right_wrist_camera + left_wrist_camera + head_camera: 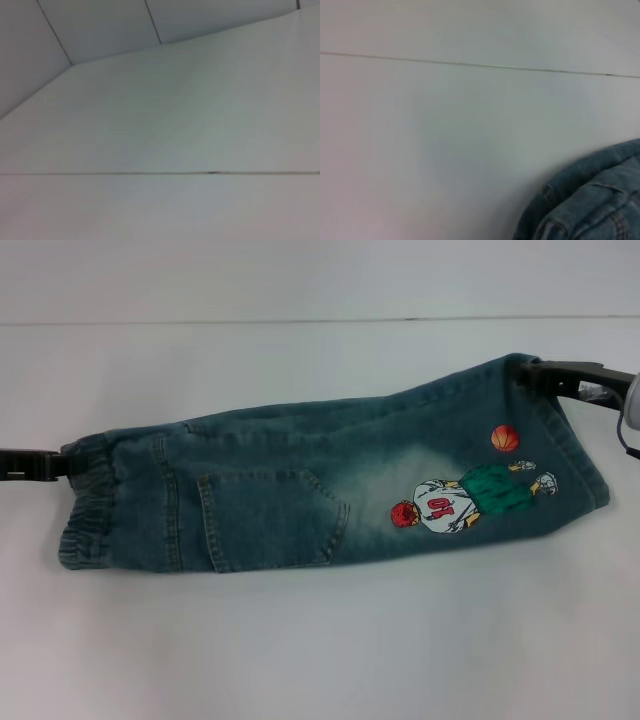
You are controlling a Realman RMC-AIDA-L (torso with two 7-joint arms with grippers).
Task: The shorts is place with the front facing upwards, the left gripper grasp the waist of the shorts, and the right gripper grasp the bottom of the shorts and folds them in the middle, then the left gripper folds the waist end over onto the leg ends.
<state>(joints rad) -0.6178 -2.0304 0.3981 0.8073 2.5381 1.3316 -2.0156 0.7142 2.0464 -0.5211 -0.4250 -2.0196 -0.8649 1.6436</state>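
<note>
Faded blue-green denim stretches across a white table (300,640) as the shorts (300,490) lie folded lengthwise in the middle of the head view, the patch pocket (270,520) and an embroidered basketball player (450,502) facing up. The gathered elastic waist (85,505) sits at 9 o'clock; the hemmed bottom (570,440) sits toward 3 o'clock, slightly higher, so the garment runs on a gentle slant. An orange ball (506,438) is stitched just above the figure, near the hem.

At 9 o'clock the left gripper (62,464) meets the upper corner of the waistband, its black fingers touching the cloth; how tightly they pinch it cannot be told. At 2 o'clock the right gripper (540,375) reaches the upper corner of the leg ends (585,475), in contact with the denim there; its grip likewise cannot be judged.

From the left wrist view, a bunched edge of denim shows against the pale tabletop. From the right wrist view, only the table surface, its seam (150,173) and grey panels beyond the table's edge appear.
</note>
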